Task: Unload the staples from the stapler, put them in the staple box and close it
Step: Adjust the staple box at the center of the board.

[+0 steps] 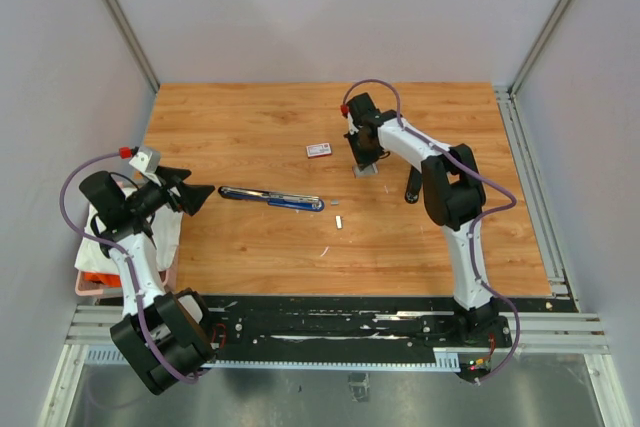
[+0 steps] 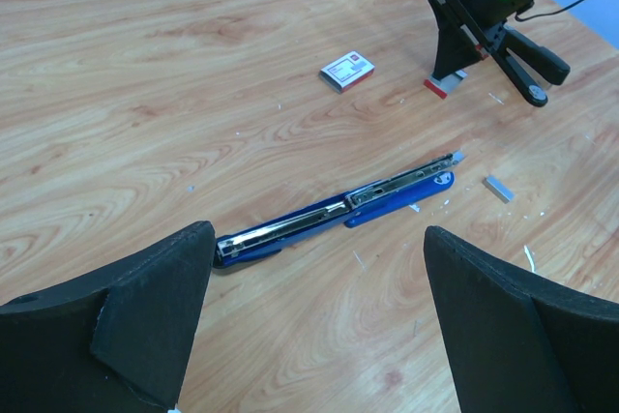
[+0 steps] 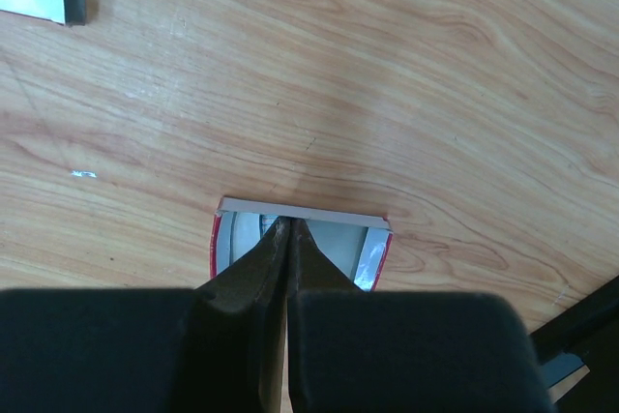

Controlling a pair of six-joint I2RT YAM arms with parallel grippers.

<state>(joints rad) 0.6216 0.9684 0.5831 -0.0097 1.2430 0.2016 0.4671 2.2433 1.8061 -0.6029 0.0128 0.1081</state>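
Left pincer (image 1: 196, 188) hangs released, jaws spread wide, at the 9 o'clock edge of the table (image 1: 250, 117). At its 3 o'clock lies the blue stapler (image 1: 270, 197), folded out flat. One short bar of staples (image 1: 339, 221) rests on the wood at 4 o'clock from the stapler's tip, apart from it. A red-and-white box (image 1: 319, 150) sits toward 12 o'clock. Right pincer (image 1: 366, 165) is clenched tight, tips down at a small red-edged tray (image 3: 319, 212).
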